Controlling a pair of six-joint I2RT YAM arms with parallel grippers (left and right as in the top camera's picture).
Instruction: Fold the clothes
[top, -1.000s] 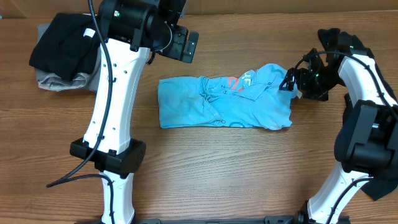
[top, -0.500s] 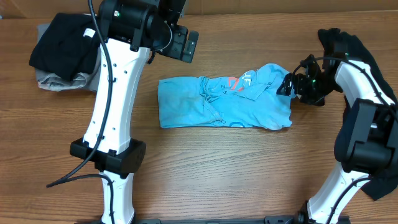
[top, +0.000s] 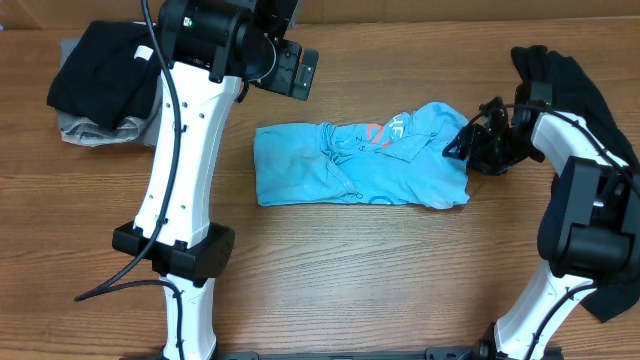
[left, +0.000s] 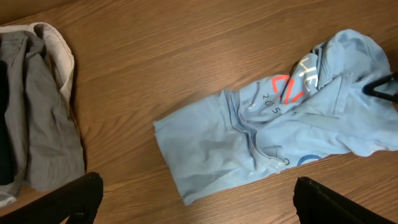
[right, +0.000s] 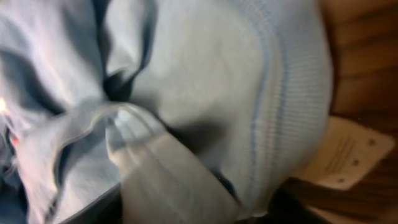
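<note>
Right gripper (top: 458, 146) is down at one end of the light blue T-shirt (top: 350, 170), nose in the cloth and jaws partway apart. Whether they've actually pinched any fabric, I can't tell. Its wrist view is wall-to-wall blue: bunched folds, a ribbed band (right: 267, 93) with a thin darker stripe, and one pale fold standing up between the dark fingers. Just beside the gripper, off the shirt's edge, a paper tag (right: 345, 158) shows against the wood. It's printed, but far too blurred to read.

Now the writing on the shirt, from the left wrist view: orange-red strokes on the chest, with white letters next to them lost in the creases. Under those are small dark digits that look like "2 0 5". A darker blue curve peeks out at the lower edge.

The shirt is a rough oblong on the worktop (top: 350, 260), running away from the right gripper toward the left arm. It's fairly smooth at the far end, rumpled and lumpy at the gripper's end, with a puckered ridge across the middle.

Left gripper (top: 298, 70) hangs above the worktop, wide open and empty, its dark fingers (left: 74, 199) well apart with the shirt below them. Off to its outer side a black garment (top: 100, 65) lies on a grey garment (top: 90, 130). Behind the right gripper, past its arm, sits another dark garment (top: 570, 75).
</note>
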